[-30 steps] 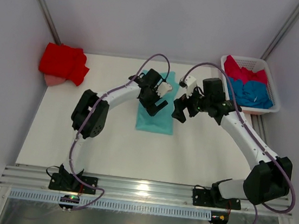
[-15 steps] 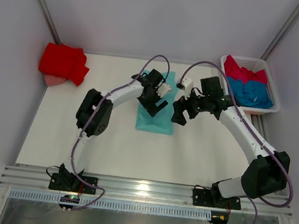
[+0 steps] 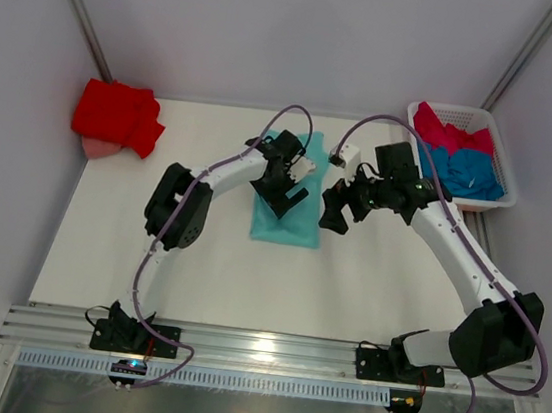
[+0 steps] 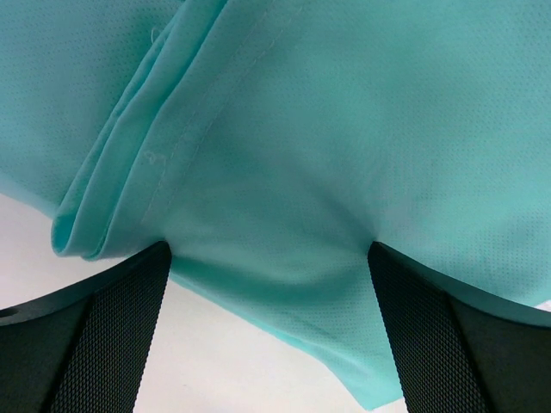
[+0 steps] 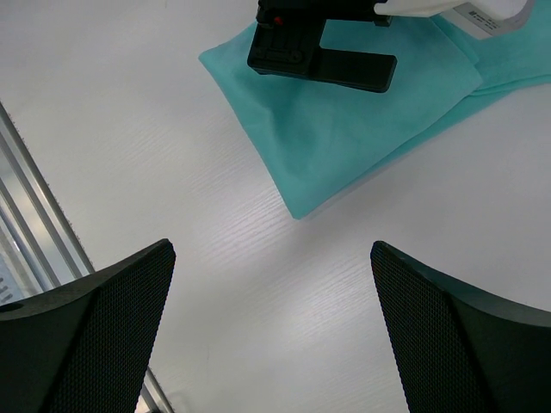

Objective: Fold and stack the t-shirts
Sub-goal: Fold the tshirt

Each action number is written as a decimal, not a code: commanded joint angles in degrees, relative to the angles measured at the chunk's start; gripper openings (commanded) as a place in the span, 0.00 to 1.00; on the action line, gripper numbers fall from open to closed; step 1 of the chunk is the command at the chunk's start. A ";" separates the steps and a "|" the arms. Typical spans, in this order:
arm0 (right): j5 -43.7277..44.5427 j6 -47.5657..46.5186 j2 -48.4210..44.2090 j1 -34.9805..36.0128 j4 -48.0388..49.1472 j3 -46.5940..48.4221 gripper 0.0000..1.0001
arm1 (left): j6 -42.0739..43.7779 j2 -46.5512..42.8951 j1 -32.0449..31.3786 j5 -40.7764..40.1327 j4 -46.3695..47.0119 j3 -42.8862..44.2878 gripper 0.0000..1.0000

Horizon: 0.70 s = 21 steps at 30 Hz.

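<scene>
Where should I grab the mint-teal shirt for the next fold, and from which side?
Probably its near end. The mint-teal shirt lies flat as a narrow strip, so come straight down: open right claw on the free corner nearest it, open left claw on the layered edge below it, catching every layer.

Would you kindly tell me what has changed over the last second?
The right arm swayed slightly left, then mostly back, jaws open beside the mint-teal t-shirt; the left arm shifted its elbow right, jaws open over that shirt. Nothing was gripped or released. That shirt, the red t-shirt and the basket stayed put.
</scene>
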 commanded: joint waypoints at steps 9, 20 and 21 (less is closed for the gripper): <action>1.31 -1.10 -2.36 0.12 2.51 -2.25 0.99 | -0.71 -15.82 0.05 0.58 -9.86 11.57 0.99; 23.50 7.94 -2.62 0.21 13.74 -6.11 0.99 | 6.76 -22.94 -0.04 15.61 -16.19 -0.62 0.99; 33.99 9.17 -2.62 0.21 18.02 -7.94 0.99 | 7.20 -23.38 -0.04 16.13 -16.19 -2.03 0.99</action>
